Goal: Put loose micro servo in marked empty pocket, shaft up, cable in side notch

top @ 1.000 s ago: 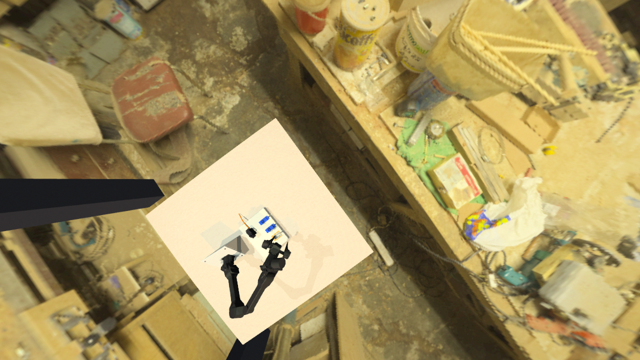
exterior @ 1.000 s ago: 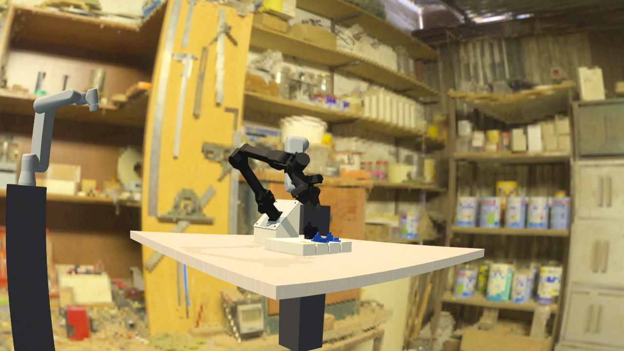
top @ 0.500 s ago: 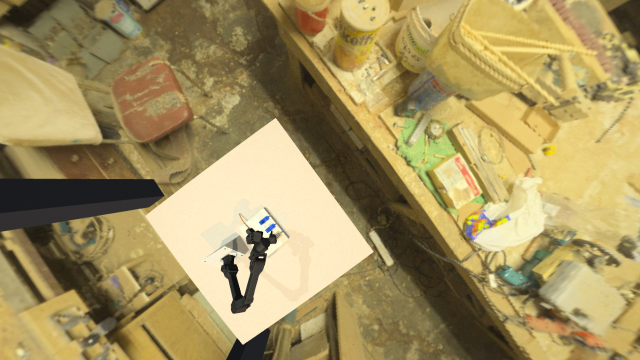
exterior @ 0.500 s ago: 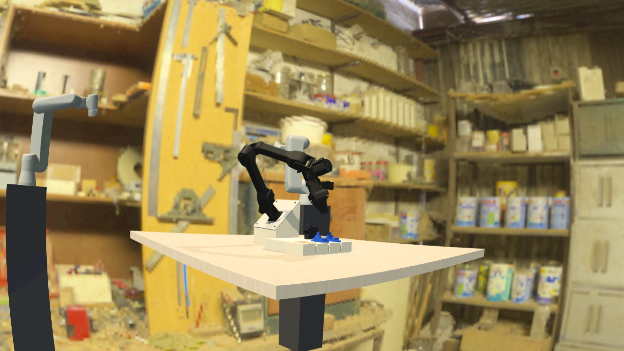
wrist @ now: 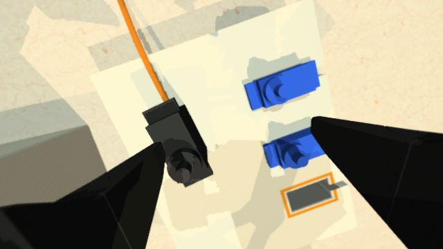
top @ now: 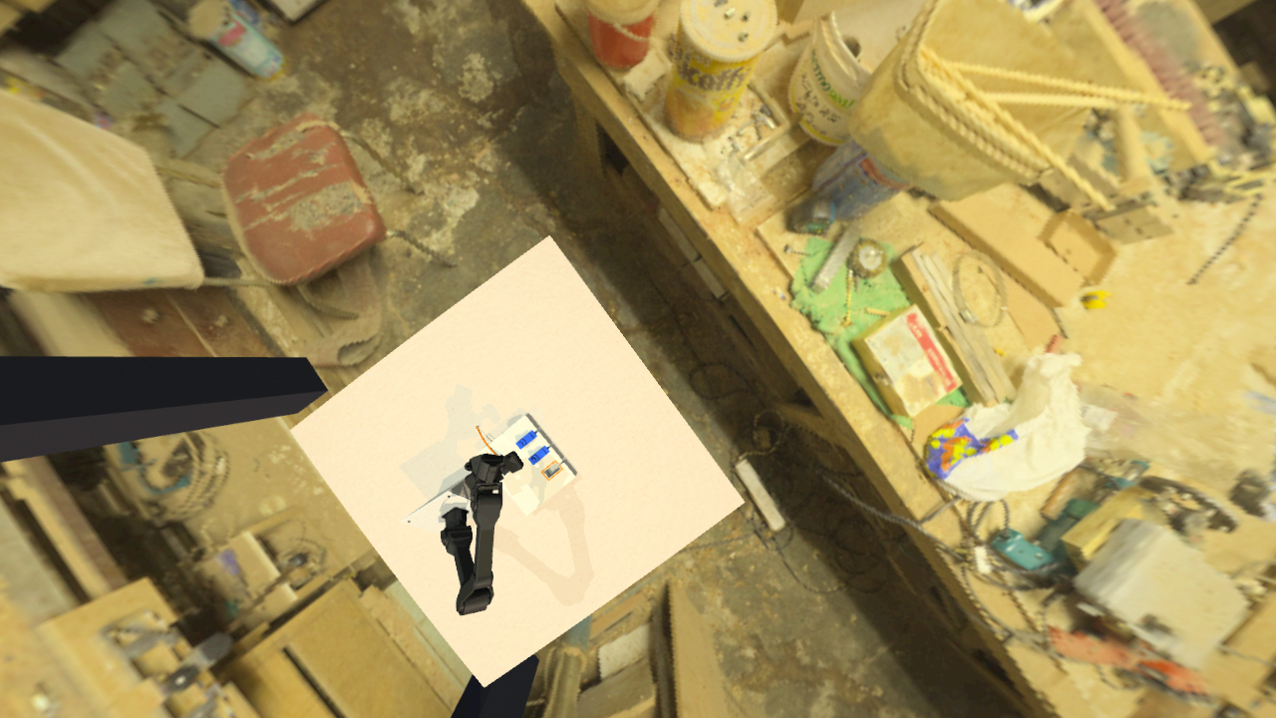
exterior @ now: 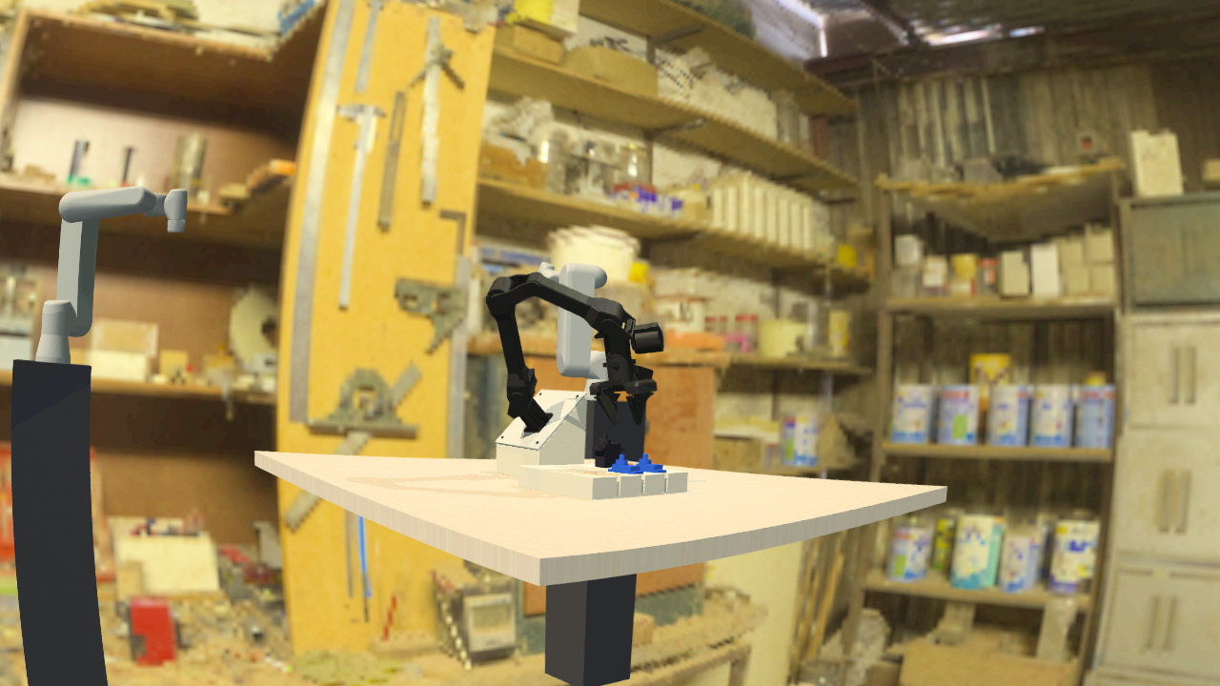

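The loose micro servo is black and stands on the white deck, output shaft up. Its orange cable runs off over the deck's edge. The servo is turned at an angle to the empty pocket, which is outlined in orange with its notch on the right in the wrist view. My gripper is open and empty above the deck. In the wrist view its left fingertip overlaps the servo's edge. In the top view the arm hides most of the servo.
Two blue servos sit in the deck beside the pocket; the right finger partly covers the nearer one in the wrist view. The arm's sloped white base stands behind the deck. The table's edge shows in the exterior view.
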You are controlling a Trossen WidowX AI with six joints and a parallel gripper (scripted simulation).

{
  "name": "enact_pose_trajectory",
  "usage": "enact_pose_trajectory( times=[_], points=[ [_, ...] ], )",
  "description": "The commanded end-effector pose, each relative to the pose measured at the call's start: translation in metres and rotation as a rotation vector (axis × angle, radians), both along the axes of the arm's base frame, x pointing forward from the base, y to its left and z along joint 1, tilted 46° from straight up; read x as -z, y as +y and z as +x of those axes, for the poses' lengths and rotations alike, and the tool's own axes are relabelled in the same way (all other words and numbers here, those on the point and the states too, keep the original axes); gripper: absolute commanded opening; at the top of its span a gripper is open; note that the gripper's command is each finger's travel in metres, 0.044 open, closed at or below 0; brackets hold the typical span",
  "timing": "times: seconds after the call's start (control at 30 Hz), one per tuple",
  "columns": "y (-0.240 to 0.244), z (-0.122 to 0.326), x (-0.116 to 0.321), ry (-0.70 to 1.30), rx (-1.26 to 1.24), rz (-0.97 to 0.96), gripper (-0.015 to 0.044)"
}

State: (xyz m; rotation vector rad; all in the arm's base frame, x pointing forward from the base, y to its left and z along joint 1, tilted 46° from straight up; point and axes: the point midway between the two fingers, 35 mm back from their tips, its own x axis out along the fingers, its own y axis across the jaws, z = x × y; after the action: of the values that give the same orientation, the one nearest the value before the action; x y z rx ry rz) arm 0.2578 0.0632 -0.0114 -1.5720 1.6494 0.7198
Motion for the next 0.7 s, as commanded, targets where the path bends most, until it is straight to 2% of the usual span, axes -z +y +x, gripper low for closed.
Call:
enact_pose_trajectory(
  times=[0.0, 0.17, 0.47, 0.67],
  points=[
    [0.002, -0.026, 0.008, 0.120, -0.094, -0.083, 0.0440],
    [0.001, -0.048, 0.012, 0.221, -0.174, -0.160, 0.0440],
    [0.000, -0.047, 0.013, 0.225, -0.177, -0.164, 0.0440],
    [-0.016, -0.048, 0.030, 0.225, -0.177, -0.164, 0.0440]
  ],
)
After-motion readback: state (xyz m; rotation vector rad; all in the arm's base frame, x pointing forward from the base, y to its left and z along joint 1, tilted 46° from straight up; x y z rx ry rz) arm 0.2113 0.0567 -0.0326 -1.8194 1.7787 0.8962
